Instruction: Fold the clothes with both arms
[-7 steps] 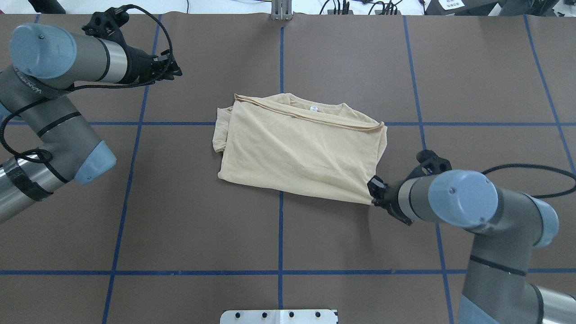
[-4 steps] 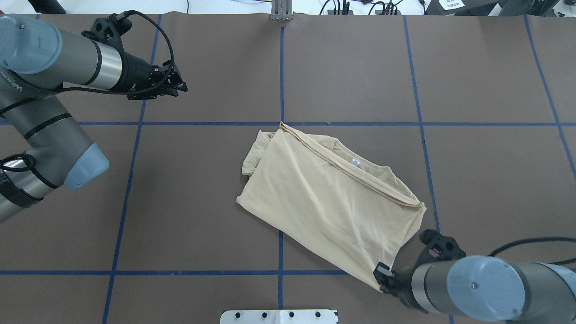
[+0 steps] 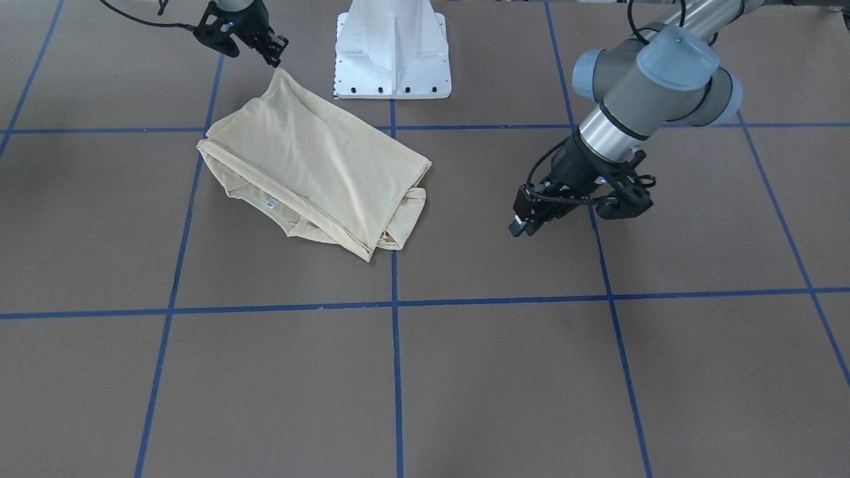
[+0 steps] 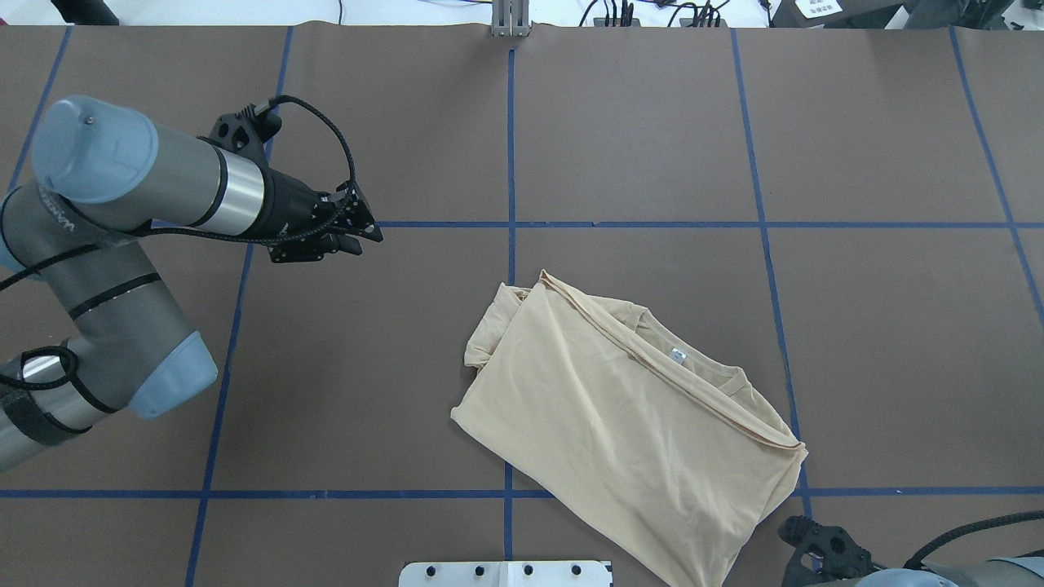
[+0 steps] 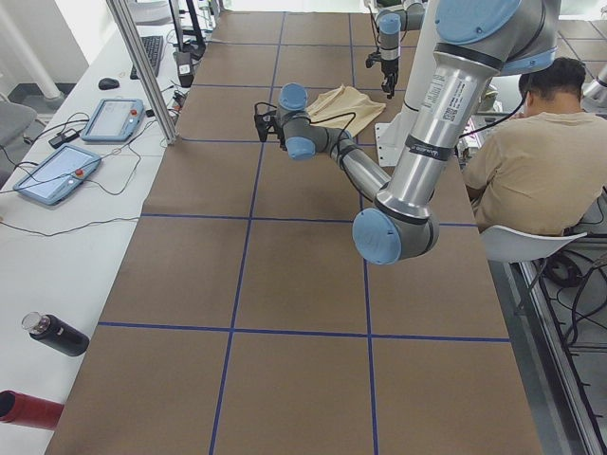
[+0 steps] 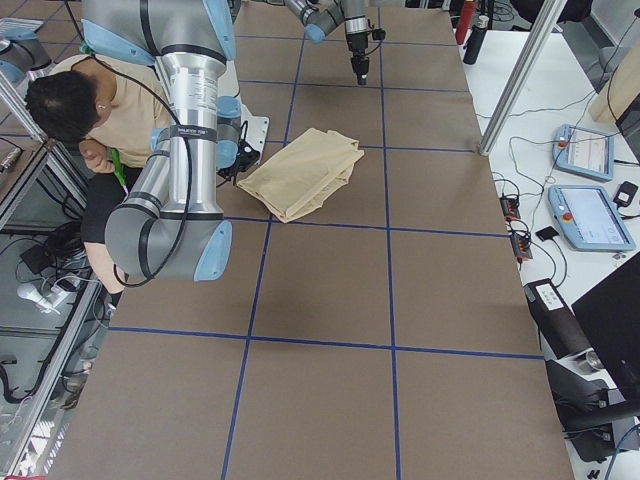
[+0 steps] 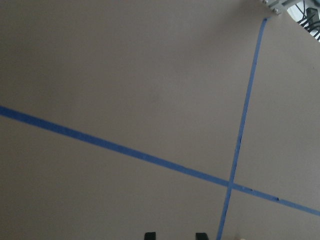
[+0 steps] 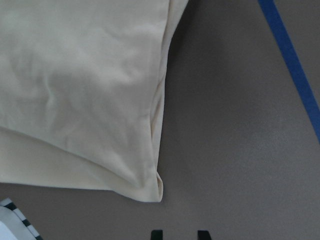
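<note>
The cream-yellow shirt [image 4: 620, 440] lies folded and slanted on the brown table, its white neck label [image 4: 676, 354] facing up. The print is hidden. In the front-facing view the shirt [image 3: 312, 159] reaches almost to my right gripper [image 3: 271, 48], which hangs just past its near corner without touching it. The right wrist view shows that shirt corner [image 8: 150, 187] lying free ahead of the open right gripper [image 8: 180, 234]. My left gripper [image 4: 365, 236] hovers open over bare table, well to the left of the shirt. Nothing is between its fingers [image 7: 150, 235].
The white pedestal base [image 3: 392, 60] stands right beside the shirt's near edge. Blue tape lines [image 4: 510, 224] cross the table. A person [image 5: 522, 161] sits behind the robot. Control pendants [image 5: 114, 118] and bottles [image 5: 57, 334] lie on a side table.
My right gripper dragged the shirt toward the robot's base and rightward, then let go of its corner. The left gripper moved inward and nearer the table's middle.
</note>
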`<state>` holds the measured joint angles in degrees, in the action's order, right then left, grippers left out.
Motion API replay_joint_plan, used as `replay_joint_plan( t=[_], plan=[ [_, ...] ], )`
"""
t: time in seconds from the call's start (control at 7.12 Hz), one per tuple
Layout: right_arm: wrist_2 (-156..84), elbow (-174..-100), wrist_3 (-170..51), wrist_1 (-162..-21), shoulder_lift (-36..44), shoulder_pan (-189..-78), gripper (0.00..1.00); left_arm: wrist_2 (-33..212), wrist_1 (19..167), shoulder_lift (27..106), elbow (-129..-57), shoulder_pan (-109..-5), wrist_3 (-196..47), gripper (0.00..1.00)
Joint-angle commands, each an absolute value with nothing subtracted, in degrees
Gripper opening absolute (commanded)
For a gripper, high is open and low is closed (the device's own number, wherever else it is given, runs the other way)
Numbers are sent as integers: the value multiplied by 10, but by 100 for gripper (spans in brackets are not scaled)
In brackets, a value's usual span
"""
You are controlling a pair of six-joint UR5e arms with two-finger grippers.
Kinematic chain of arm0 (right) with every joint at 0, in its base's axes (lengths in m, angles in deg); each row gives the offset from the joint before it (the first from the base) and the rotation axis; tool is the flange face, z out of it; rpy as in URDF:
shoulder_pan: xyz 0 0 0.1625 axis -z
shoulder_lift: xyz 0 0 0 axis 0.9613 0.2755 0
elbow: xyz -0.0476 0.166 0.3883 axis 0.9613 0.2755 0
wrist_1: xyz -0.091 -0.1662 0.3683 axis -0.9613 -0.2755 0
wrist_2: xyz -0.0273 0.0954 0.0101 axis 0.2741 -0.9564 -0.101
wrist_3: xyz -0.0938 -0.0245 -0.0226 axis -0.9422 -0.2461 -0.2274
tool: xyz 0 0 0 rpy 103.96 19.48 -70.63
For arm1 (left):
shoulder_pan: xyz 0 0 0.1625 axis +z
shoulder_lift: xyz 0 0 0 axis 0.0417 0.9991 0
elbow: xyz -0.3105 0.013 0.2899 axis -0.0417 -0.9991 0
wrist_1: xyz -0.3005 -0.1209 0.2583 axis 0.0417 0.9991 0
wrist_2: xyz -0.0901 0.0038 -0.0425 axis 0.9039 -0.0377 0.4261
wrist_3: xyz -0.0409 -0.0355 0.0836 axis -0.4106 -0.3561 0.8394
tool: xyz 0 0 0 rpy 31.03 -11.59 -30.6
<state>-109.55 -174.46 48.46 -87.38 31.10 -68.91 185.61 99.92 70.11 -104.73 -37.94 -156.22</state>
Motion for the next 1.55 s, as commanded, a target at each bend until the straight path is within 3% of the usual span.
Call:
replay_joint_plan(
  t=[0.0,0.14,0.56,1.4],
  plan=[
    [-1118,-1796,484,-873,320,-760,100,1788,905,704,-1089,-296,-1582,46],
    [-1168,-1776,475,-873,305,-849,100,1742,881,716,-1086,-244,-1592,50],
    [-1273,-1589,316,-875,131,-1095,100,1706,884,734,-1044,-185,-1604,54],
    [-1277,-1545,265,-874,123,-1122,100,1708,886,754,-1012,-168,-1608,53]
  ],
)
